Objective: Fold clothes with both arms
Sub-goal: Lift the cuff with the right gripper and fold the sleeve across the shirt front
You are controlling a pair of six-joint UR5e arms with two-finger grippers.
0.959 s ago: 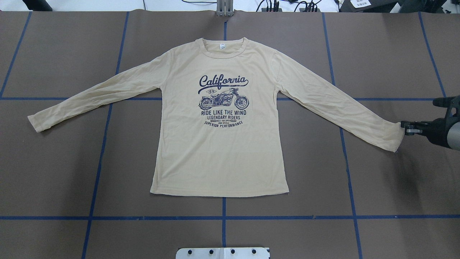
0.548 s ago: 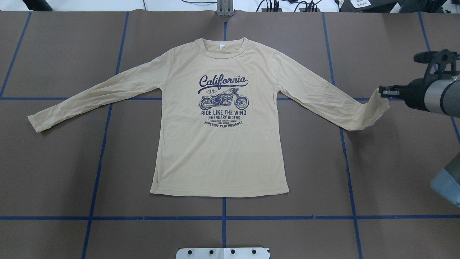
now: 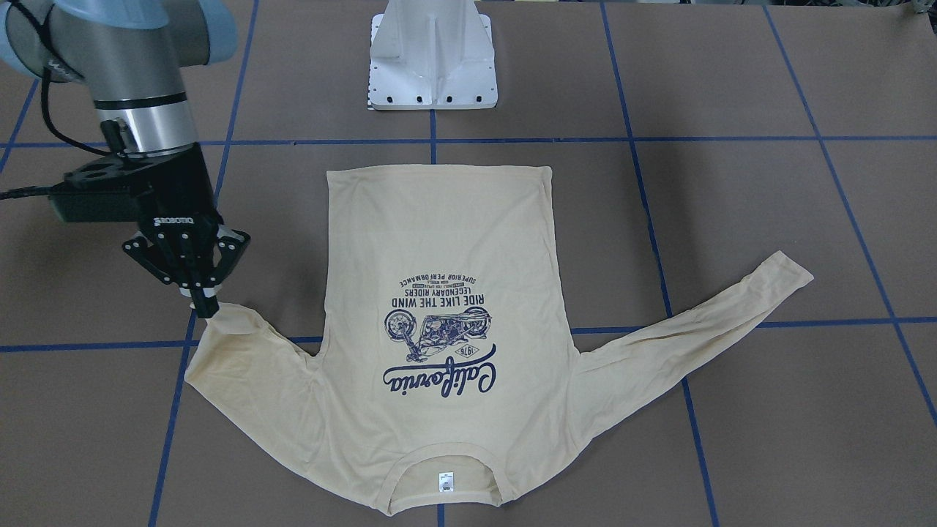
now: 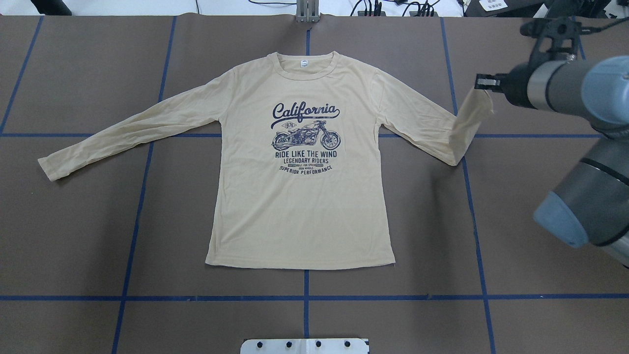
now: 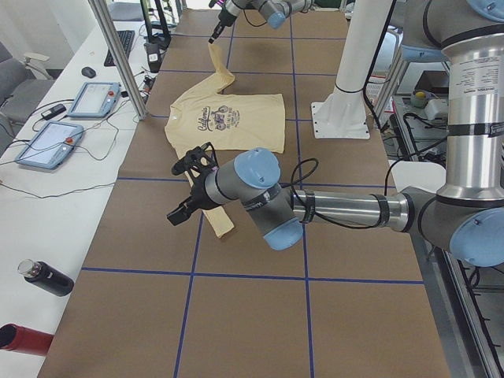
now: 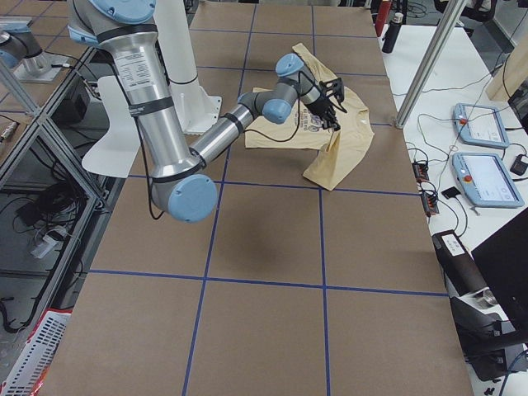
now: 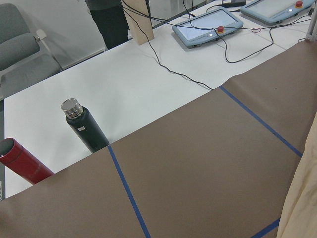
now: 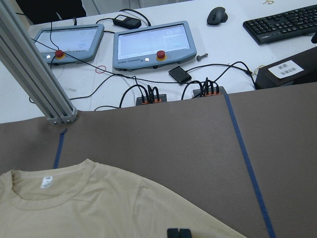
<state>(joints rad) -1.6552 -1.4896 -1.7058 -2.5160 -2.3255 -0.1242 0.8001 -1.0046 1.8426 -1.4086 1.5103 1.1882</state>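
While the T-shirt (image 4: 300, 206) is lying flat and print up on the brown table (image 4: 73, 236), we are carrying its right sleeve (image 4: 427, 128) inward. A second ago the cuff (image 4: 484, 101) was lying flat out towards the table's right edge. Now it is hanging raised, farther up the table, and the sleeve is bending back on itself. Our right gripper (image 4: 480, 81) is pinching the cuff, its fingers drawn tight together on the fabric. Our left gripper (image 5: 187, 193) is hovering over the end of the left sleeve (image 4: 123, 130); it is fully open.
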